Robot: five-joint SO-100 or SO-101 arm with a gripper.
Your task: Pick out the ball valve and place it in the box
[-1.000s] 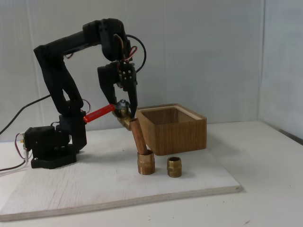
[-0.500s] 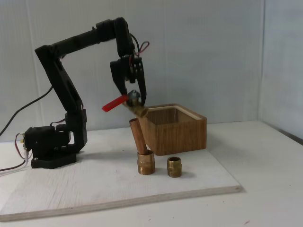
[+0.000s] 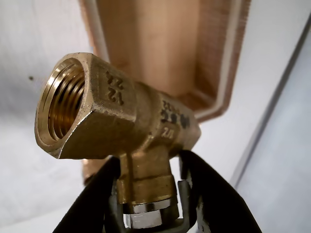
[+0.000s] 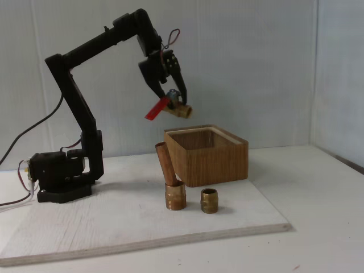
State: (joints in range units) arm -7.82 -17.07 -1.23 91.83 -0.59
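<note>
**A:** Ball valve (image 4: 181,110) — one only, up in the air, pinched in the gripper (image 4: 174,102). It hangs above the near left corner of the box (image 4: 207,156), not yet over the middle, by my reading.

**B:** How is it held?

**A:** By the stem side. In the wrist view the two black fingers (image 3: 214,194) close either side of the silvery stem under the brass body (image 3: 121,116), threaded mouth pointing left. The red handle (image 4: 156,108) sticks out down and to the left in the fixed view, clear of the jaws. Sensible: the lever is left free, and the heavy end sits close to the grip.

**B:** Why so high?

**A:** Likely to clear the box rim and the copper pipe stub (image 4: 166,164) that stands just in front of the box. That pipe leans from its brass fitting (image 4: 175,195) to the left; whether it touches the box wall, I cannot tell from this angle.

**B:** Count the rest.

**A:** One box, open top, ribbed brown sides, pale rim. One fitting with pipe. One short threaded nipple (image 4: 209,201), upright, just right of the fitting. All three sit on one white board (image 4: 114,222). One arm, its base (image 4: 60,176) at the board's left end.

**B:** Box contents?

**A:** The wrist view looks down into it behind the valve; the floor that shows is bare.
</note>
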